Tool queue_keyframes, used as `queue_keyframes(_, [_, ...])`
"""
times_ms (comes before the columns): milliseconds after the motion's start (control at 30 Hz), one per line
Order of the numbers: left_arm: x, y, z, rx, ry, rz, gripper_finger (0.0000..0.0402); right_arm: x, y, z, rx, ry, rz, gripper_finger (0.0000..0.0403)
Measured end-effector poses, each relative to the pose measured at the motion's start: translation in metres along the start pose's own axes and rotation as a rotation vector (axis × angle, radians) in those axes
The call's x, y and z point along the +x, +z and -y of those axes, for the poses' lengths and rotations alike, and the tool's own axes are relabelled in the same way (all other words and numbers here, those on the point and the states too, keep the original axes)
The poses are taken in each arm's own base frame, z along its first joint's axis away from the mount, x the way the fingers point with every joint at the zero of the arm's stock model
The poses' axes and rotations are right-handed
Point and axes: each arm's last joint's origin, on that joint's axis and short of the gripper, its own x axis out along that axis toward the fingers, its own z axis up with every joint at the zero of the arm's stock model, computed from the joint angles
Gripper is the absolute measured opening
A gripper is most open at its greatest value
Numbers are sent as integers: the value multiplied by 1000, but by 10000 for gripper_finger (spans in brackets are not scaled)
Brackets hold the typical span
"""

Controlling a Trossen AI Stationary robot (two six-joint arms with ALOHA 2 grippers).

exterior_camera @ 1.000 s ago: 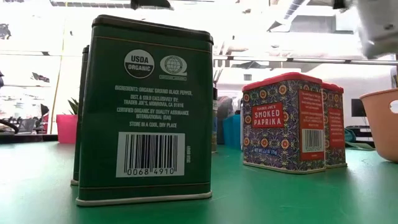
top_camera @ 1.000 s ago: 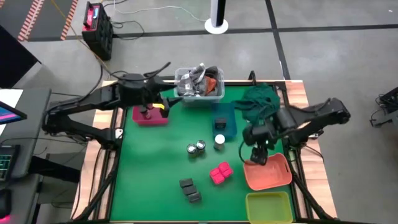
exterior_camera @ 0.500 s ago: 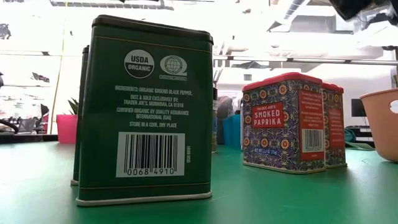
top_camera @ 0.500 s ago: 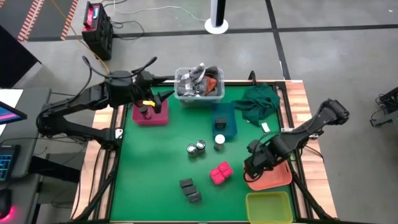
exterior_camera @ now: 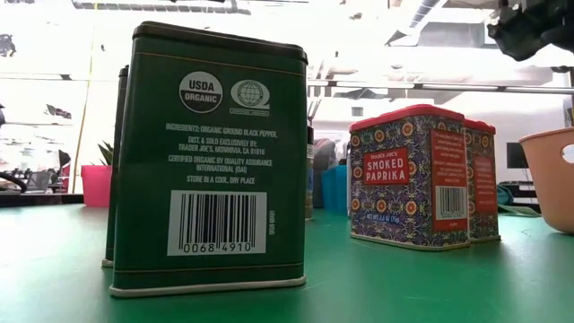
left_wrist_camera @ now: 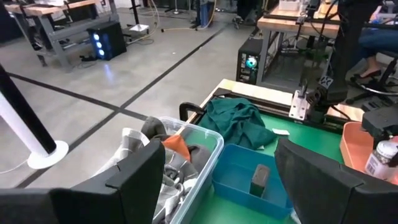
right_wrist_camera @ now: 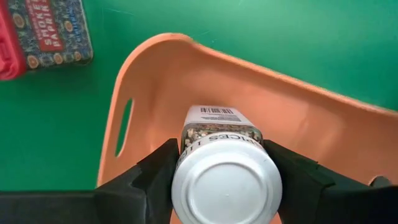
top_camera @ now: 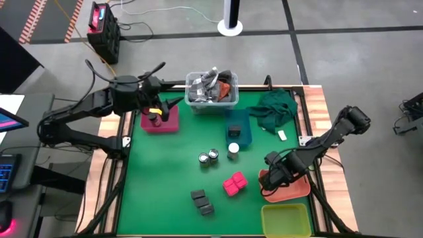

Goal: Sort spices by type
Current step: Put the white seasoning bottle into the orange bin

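the right gripper [right_wrist_camera: 219, 165] is clamped on a white-capped jar [right_wrist_camera: 225, 167] and holds it directly over the orange tray [top_camera: 291, 188], inside the tray's rim. to finish this placement well, i judge the jar should go down upright until its base meets the tray floor, away from the tray's wall and handle slot, and only then should the fingers part; letting go from height could tip it, since it looks tall for its base.

taking the orange tray as the landmark: the two smoked paprika tins [top_camera: 233, 184] stand together on the green mat just beside its left edge, untouched. the three dark pepper tins [top_camera: 202, 202] sit farther left and nearer the front. two dark round jars [top_camera: 208, 157] and another white-capped jar [top_camera: 233, 151] stand behind and to the left of the tray, near the mat's middle. the blue tray [left_wrist_camera: 245, 182], behind it, holds one dark box [left_wrist_camera: 259, 179]. the yellow tray [top_camera: 285, 220] lies just in front, with nothing visible in it. the pink tray [top_camera: 159, 123], far to the back-left, holds a dark jar [top_camera: 156, 119]. the left gripper [left_wrist_camera: 217, 180] hangs open over that pink tray. the clear bin [top_camera: 211, 90] of clutter sits at the back edge.
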Motion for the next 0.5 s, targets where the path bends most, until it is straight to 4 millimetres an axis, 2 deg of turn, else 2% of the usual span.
queue_keyframes(500, [-7,2,-2,-3,1,14,288,1,0,-3,5,29,-21,266])
